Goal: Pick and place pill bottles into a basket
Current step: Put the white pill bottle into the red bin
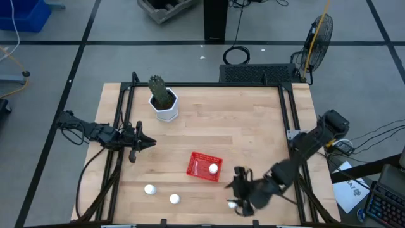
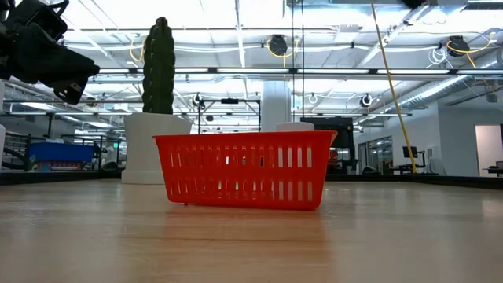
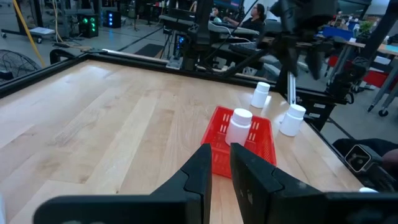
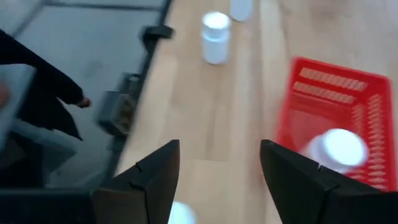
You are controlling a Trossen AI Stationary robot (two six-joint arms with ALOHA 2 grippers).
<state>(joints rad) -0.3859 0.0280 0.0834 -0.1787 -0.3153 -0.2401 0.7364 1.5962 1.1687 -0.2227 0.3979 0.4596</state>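
While one pill bottle [image 1: 213, 168] stands in the basket [image 1: 204, 166], the right end effector [image 4: 219, 163] hangs half open, empty, above a half-hidden bottle [image 4: 180, 213]; the left end effector [image 3: 220, 163] waits nearly closed.

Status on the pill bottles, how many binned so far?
One pill bottle stands in the red basket. The right gripper, open, hangs over another bottle near the table's front edge, not yet gripped. Two more bottles wait on the table front-left. The left gripper is shut and idle.
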